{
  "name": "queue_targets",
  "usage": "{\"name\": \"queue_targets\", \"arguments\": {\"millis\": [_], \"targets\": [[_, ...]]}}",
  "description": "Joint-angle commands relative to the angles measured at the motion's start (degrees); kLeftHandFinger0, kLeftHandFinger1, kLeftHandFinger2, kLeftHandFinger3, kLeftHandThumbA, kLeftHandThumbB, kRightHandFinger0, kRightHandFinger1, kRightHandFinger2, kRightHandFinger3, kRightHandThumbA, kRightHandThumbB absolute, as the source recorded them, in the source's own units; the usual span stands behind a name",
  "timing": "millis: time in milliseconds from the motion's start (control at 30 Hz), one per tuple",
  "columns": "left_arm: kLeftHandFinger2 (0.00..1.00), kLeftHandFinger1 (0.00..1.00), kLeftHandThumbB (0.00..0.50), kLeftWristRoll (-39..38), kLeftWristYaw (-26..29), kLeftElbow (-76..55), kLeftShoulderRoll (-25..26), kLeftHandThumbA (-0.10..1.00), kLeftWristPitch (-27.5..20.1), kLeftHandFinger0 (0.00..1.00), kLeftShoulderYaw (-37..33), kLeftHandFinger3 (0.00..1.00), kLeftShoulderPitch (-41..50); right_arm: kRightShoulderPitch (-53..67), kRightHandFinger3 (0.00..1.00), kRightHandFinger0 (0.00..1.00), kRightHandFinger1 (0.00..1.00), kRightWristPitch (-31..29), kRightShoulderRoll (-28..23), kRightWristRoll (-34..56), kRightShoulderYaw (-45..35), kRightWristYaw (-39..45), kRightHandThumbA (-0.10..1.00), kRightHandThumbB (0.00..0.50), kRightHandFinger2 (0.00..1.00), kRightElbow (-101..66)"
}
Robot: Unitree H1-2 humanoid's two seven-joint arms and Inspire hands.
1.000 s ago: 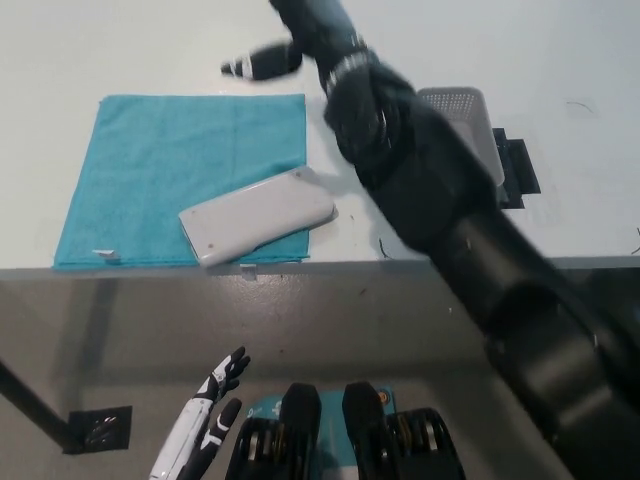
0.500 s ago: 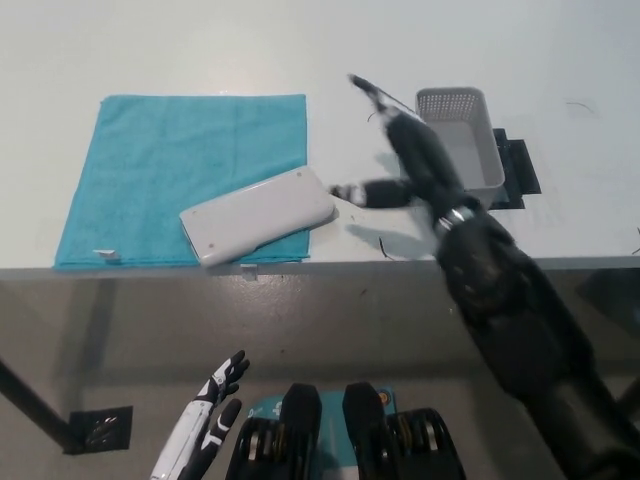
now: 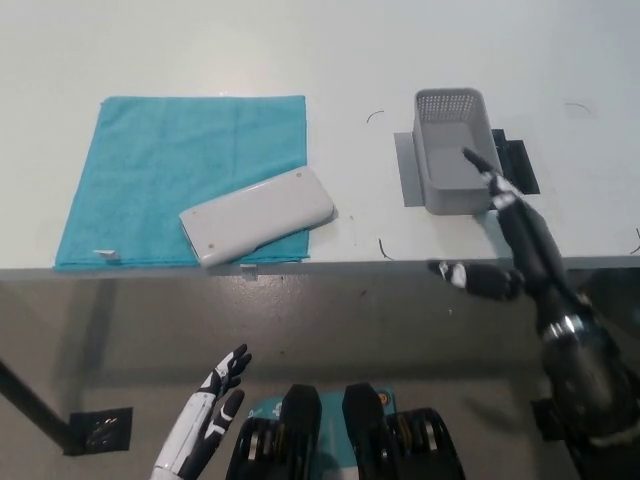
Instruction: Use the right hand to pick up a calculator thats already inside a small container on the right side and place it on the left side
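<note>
So the calculator (image 3: 257, 216) is out of the container (image 3: 455, 150) already, lying on the blue towel (image 3: 160, 160) at the table's (image 3: 300, 50) front edge, long axis tilted up to the right. My right hand (image 3: 515, 250) hangs empty, fingers spread, over the table by the grey basket. Left hand (image 3: 205, 420) rests low, open.

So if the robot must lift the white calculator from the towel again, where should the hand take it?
Probably across its two long edges near the middle, coming from above. The calculator lies flat and slanted on the blue towel, one end overhanging toward the table edge; the open left hand is nearest.
</note>
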Motion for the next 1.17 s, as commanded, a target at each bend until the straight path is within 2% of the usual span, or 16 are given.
{"name": "queue_targets", "arguments": {"millis": [0, 33, 100, 133, 167, 200, 267, 300, 333, 400, 467, 667, 900, 967, 1000, 1133], "targets": [[1.00, 1.00, 0.048, 0.01, 1.97, -0.54, -0.14, 1.00, -3.04, 1.00, 1.21, 1.00, -5.32, 10.95, 1.00, 1.00, 1.00, -14.97, -5.25, 15.92, -9.30, -4.87, 1.00, 0.388, 1.00, -48.15], [1.00, 1.00, 0.051, 0.00, 2.01, -0.37, -0.23, 1.00, -3.03, 1.00, 1.21, 1.00, -5.48, 12.00, 1.00, 1.00, 1.00, -16.59, -4.98, 16.36, -9.26, -5.25, 1.00, 0.396, 1.00, -46.66], [1.00, 1.00, 0.049, -0.02, 2.18, 0.14, -0.40, 1.00, -3.19, 1.00, 1.26, 1.00, -6.25, 14.45, 1.00, 1.00, 1.00, -18.82, -4.13, 17.55, -8.87, -5.52, 1.00, 0.379, 1.00, -43.85], [1.00, 1.00, 0.045, -0.07, 2.22, 0.15, -0.51, 1.00, -3.30, 1.00, 1.26, 1.00, -6.36, 16.00, 1.00, 1.00, 1.00, -20.47, -3.92, 17.46, -8.41, -5.42, 1.00, 0.352, 1.00, -42.10], [1.00, 1.00, 0.045, -0.09, 2.30, 0.18, -0.60, 1.00, -3.35, 1.00, 1.29, 1.00, -6.45, 16.57, 1.00, 1.00, 1.00, -20.93, -3.78, 16.95, -8.37, -5.38, 1.00, 0.352, 1.00, -41.36], [1.00, 1.00, 0.044, -0.02, 2.43, 0.17, -0.69, 1.00, -3.26, 1.00, 1.35, 1.00, -6.65, 18.18, 1.00, 1.00, 1.00, -22.28, -3.62, 17.09, -8.05, -5.02, 1.00, 0.376, 1.00, -38.38], [1.00, 1.00, 0.052, -0.12, 2.41, 0.29, -0.67, 1.00, -3.15, 1.00, 1.44, 1.00, -6.96, 19.49, 1.00, 1.00, 1.00, -22.29, -3.02, 17.13, -8.00, -4.44, 1.00, 0.378, 1.00, -35.99], [1.00, 1.00, 0.047, -0.07, 2.48, 0.35, -0.69, 1.00, -3.26, 1.00, 1.48, 1.00, -7.01, 19.74, 1.00, 1.00, 1.00, -24.03, -2.99, 16.35, -7.86, -4.31, 1.00, 0.307, 1.00, -33.64], [1.00, 1.00, 0.052, 0.03, 2.59, 0.56, -0.69, 1.00, -3.46, 1.00, 1.52, 1.00, -7.16, 19.90, 1.00, 1.00, 1.00, -24.95, -2.80, 15.90, -7.75, -4.13, 1.00, 0.264, 1.00, -31.89], [1.00, 1.00, 0.053, 0.27, 2.82, 0.75, -0.71, 1.00, -3.57, 1.00, 1.58, 1.00, -7.38, 20.66, 1.00, 1.00, 1.00, -25.38, -1.78, 16.17, -7.39, -3.37, 1.00, 0.290, 1.00, -26.88], [1.00, 1.00, 0.057, 0.26, 2.81, 0.73, -0.71, 1.00, -3.38, 1.00, 1.61, 1.00, -7.37, 21.13, 1.00, 1.00, 1.00, -24.58, -0.74, 18.41, -7.35, -2.33, 1.00, 0.318, 1.00, -22.65], [1.00, 1.00, 0.050, -0.22, 2.65, 0.77, -0.82, 1.00, -3.84, 1.00, 1.83, 1.00, -7.57, 19.97, 1.00, 1.00, 1.00, -22.75, 1.10, 22.91, -7.13, 1.08, 1.00, 0.247, 1.00, -9.75], [1.00, 1.00, 0.065, -0.95, 2.68, 0.82, -1.00, 1.00, -4.09, 1.00, 2.11, 1.00, -7.39, 17.42, 1.00, 1.00, 1.00, -19.24, 1.89, 23.46, -7.05, 4.21, 1.00, 0.267, 1.00, 0.94], [1.00, 1.00, 0.081, -1.40, 2.28, 0.71, -1.20, 1.00, -3.76, 1.00, 2.37, 1.00, -7.29, 16.92, 1.00, 1.00, 1.00, -17.28, 1.88, 24.18, -6.82, 5.41, 1.00, 0.252, 1.00, 1.74], [1.00, 1.00, 0.084, -1.72, 2.12, 0.25, -1.17, 1.00, -3.85, 1.00, 2.45, 1.00, -6.76, 16.95, 1.00, 1.00, 1.00, -15.30, 1.83, 25.16, -6.35, 6.70, 1.00, 0.220, 1.00, 1.65], [1.00, 1.00, 0.079, -2.23, 1.95, 0.06, -1.20, 1.00, -4.09, 1.00, 2.32, 1.00, -6.51, 16.68, 1.00, 1.00, 1.00, -11.18, 1.22, 27.55, -5.89, 9.56, 1.00, 0.179, 1.00, 1.80]]}}
